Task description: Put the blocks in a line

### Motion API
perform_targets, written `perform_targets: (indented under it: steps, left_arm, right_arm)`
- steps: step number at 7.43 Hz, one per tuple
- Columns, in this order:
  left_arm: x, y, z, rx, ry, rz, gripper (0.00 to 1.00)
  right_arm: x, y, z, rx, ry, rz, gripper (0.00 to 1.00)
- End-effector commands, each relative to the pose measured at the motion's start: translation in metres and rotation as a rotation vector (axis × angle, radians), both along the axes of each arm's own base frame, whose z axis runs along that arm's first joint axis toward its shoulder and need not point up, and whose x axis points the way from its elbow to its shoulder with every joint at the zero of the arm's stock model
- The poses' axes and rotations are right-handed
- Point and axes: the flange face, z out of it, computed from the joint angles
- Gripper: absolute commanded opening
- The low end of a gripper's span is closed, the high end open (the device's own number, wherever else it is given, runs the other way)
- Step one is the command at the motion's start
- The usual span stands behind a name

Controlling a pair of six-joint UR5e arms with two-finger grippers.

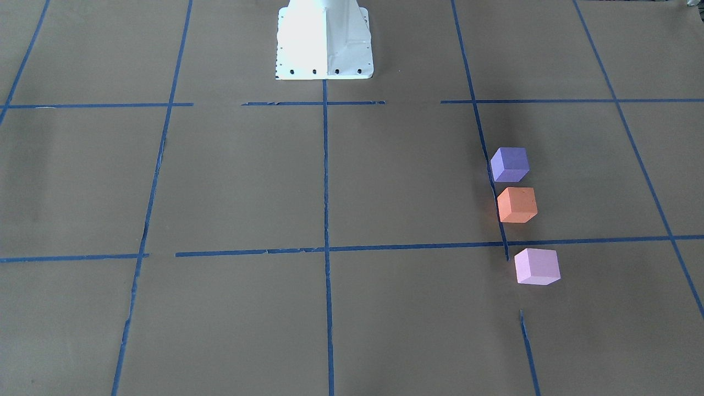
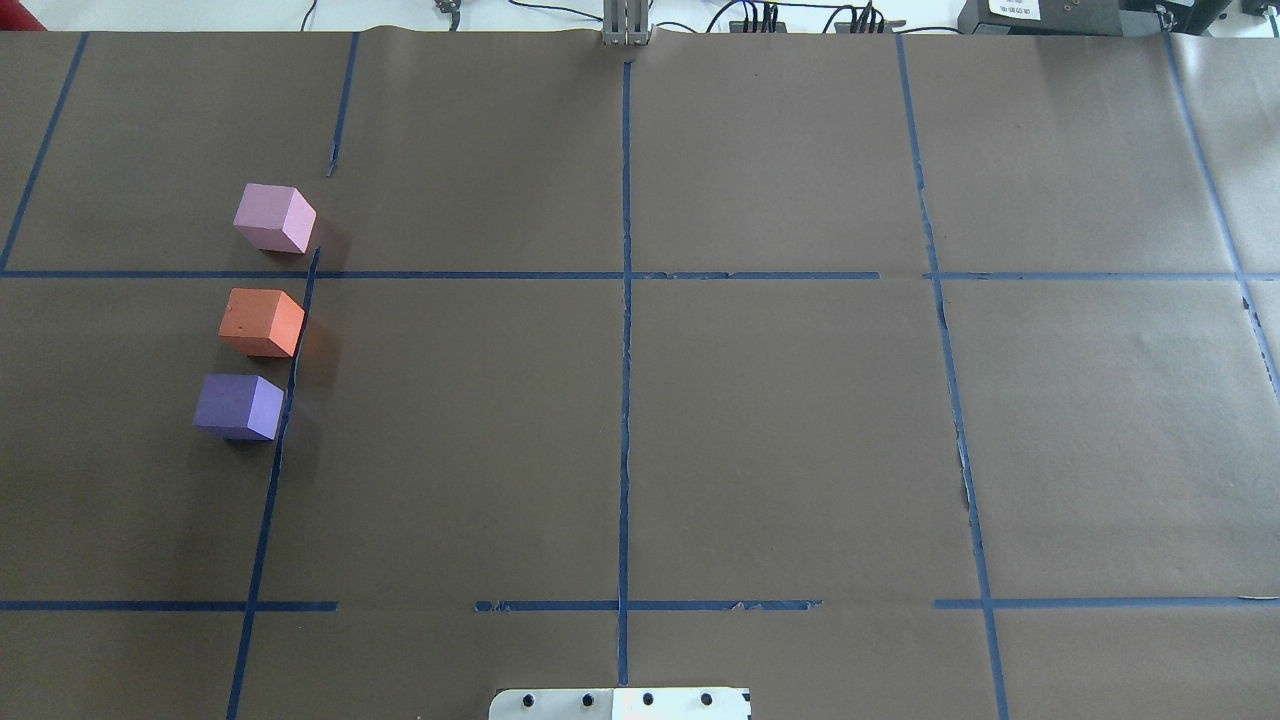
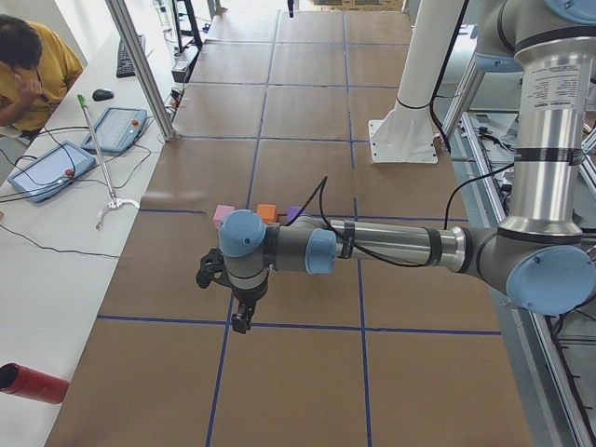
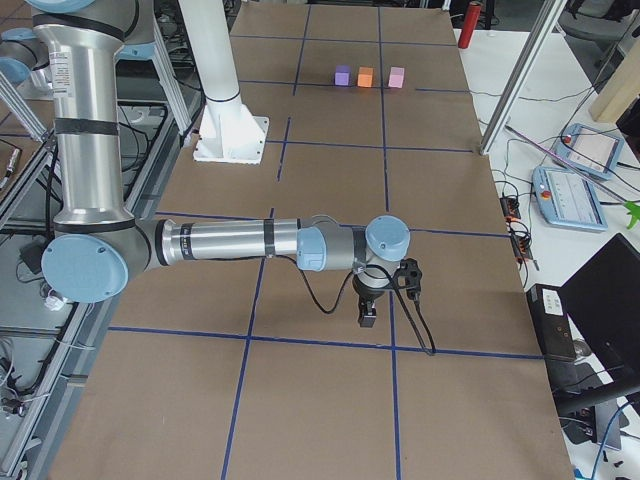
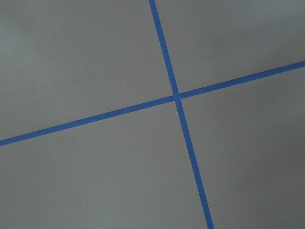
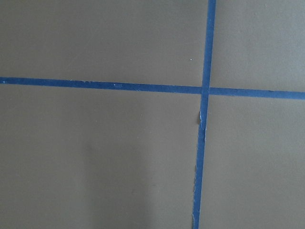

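Risk first. The row looks already formed, so the likely harm is a needless return pass. These cubes look light, and a low sweep of the near arm, or a finger clipping a neighbour, would probably skid one out of line.

Left gripper (image 3: 238, 315): shows only in the side view, fingers pointing down above bare paper; how far the jaws stand apart cannot be told. Nothing is seen held. Its wrist camera shows only a tape crossing.

Right gripper (image 4: 367, 314): the same case, seen only from the worktop's right end. Jaw gap cannot be told, nothing is seen in it, and it hangs well apart from the blocks.

Blocks: they sit toward the worktop's left end, in a row running from the robot's edge toward the operators' edge.
- The purple block (image 2: 238, 407) is nearest the robot.
- The orange block (image 2: 261, 322) is in the middle.
- The pink block (image 2: 274, 218) is farthest out.

None touch, and the orange-to-pink gap is the wider one. All lie just beside a blue tape line (image 2: 283, 430). The white robot base (image 1: 324, 41) stands at mid-edge.
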Motion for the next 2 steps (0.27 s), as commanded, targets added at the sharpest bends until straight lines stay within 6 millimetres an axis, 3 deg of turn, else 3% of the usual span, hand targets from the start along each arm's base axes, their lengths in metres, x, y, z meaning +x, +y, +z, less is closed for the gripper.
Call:
perform_targets:
  steps: [1, 2]
  left_arm:
    - [0.0000, 0.0002, 0.0000, -0.001, 0.000, -0.001, 1.00]
    - [0.0000, -0.0011, -0.0008, 0.001, 0.000, -0.001, 1.00]
  right_arm:
    - [0.0000, 0.0000, 0.0000, 0.000, 0.000, 0.000, 1.00]
    - [0.0000, 0.0000, 0.0000, 0.000, 0.000, 0.000, 1.00]
